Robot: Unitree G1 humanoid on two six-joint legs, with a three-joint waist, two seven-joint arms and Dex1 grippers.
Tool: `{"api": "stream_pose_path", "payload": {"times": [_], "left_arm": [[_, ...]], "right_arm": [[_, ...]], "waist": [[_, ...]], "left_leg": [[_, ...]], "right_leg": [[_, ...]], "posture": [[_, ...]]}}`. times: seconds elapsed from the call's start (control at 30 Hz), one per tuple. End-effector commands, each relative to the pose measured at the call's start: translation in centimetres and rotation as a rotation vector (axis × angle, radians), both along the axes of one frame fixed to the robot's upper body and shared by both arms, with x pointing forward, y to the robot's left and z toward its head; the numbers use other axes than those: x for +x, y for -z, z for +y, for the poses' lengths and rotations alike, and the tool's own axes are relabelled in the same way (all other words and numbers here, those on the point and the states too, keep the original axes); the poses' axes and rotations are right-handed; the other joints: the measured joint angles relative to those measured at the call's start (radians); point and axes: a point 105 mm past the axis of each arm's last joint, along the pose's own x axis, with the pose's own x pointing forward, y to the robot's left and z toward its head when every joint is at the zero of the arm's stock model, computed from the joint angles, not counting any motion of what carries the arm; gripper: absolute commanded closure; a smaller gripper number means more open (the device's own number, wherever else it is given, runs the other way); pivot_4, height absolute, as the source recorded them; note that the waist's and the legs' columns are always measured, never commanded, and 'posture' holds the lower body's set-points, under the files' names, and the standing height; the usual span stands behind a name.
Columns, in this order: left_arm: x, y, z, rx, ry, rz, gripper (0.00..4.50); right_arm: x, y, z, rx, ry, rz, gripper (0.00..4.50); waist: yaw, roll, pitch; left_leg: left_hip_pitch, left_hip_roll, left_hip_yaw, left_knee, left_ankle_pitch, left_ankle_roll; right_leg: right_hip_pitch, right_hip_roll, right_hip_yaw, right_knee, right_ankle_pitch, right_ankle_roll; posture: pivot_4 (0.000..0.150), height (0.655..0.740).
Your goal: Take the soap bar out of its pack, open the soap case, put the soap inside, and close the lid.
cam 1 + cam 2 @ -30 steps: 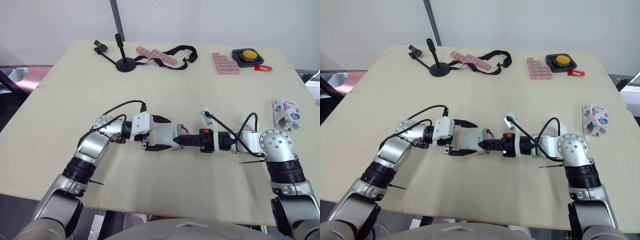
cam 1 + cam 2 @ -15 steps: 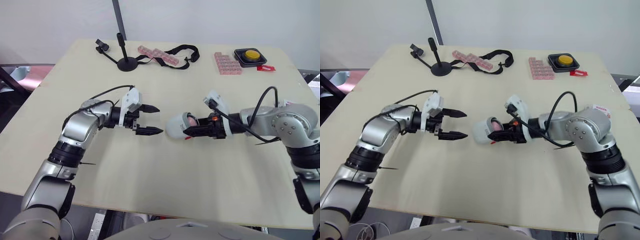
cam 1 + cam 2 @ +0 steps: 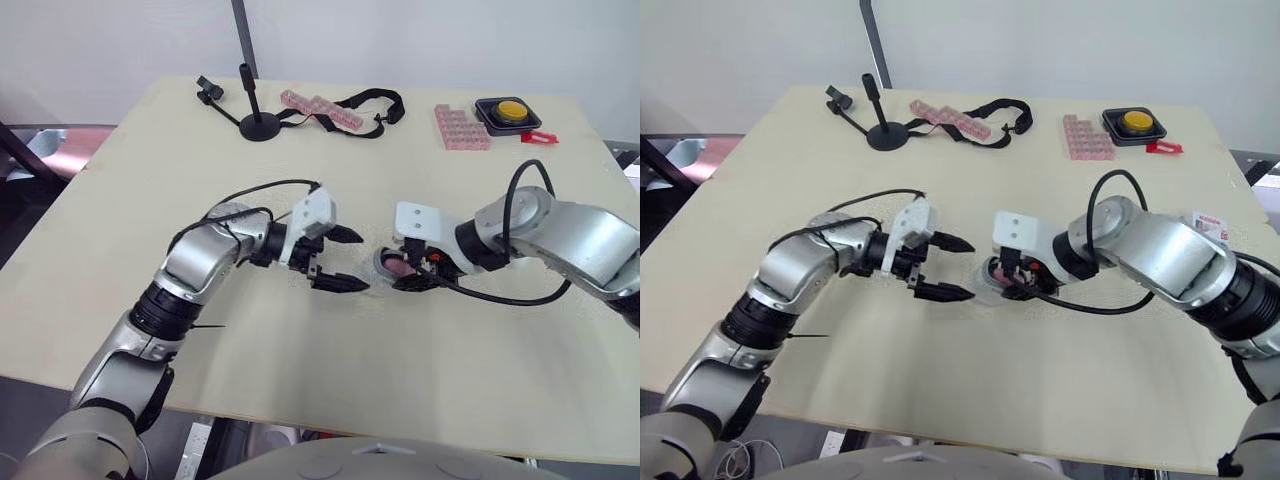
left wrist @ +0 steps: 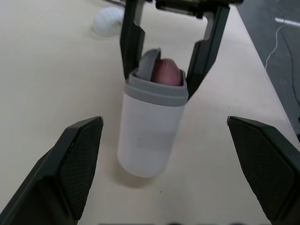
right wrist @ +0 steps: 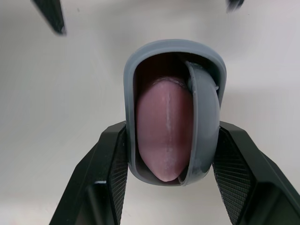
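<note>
Soap case (image 4: 147,136) in R hand (image 3: 408,276)

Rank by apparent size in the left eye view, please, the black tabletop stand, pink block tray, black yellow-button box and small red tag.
Largest: black tabletop stand.
Next, too alike to rank: pink block tray and black yellow-button box.
Smallest: small red tag.

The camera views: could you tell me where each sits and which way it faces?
Eye views: on the head, facing down over the table, both arms showing.
Left wrist view: along the open left gripper, at the soap case.
Right wrist view: along the right gripper, shut on it.
All share the soap case.
</note>
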Motion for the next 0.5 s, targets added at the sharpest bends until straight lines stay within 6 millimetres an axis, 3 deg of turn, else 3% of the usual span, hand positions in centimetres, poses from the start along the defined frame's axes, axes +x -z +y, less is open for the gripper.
{"api": "stream_pose_path", "payload": {"times": [0.03, 0.5], "left_arm": [[0.1, -0.1, -0.7, -0.010, -0.018, -0.064, 0.01], [1.1, 0.6, -2.5, -0.046, -0.040, -0.205, 0.01]], "right_arm": [[0.3, -1.3, 0.4, -0.014, -0.051, -0.084, 2.43], [0.4, -0.8, 0.7, -0.046, -0.098, -0.085, 2.43]], "waist": [[-0.002, 0.000, 0.000], [-0.002, 0.000, 0.000]], "left_leg": [[0.000, 0.000, 0.000, 0.000, 0.000, 0.000], [0.001, 0.000, 0.000, 0.002, 0.000, 0.000]], "right_leg": [[0.000, 0.000, 0.000, 0.000, 0.000, 0.000], [0.000, 0.000, 0.002, 0.001, 0.000, 0.000]], "posture": [[0.150, 0.7400], [0.150, 0.7400]]}}
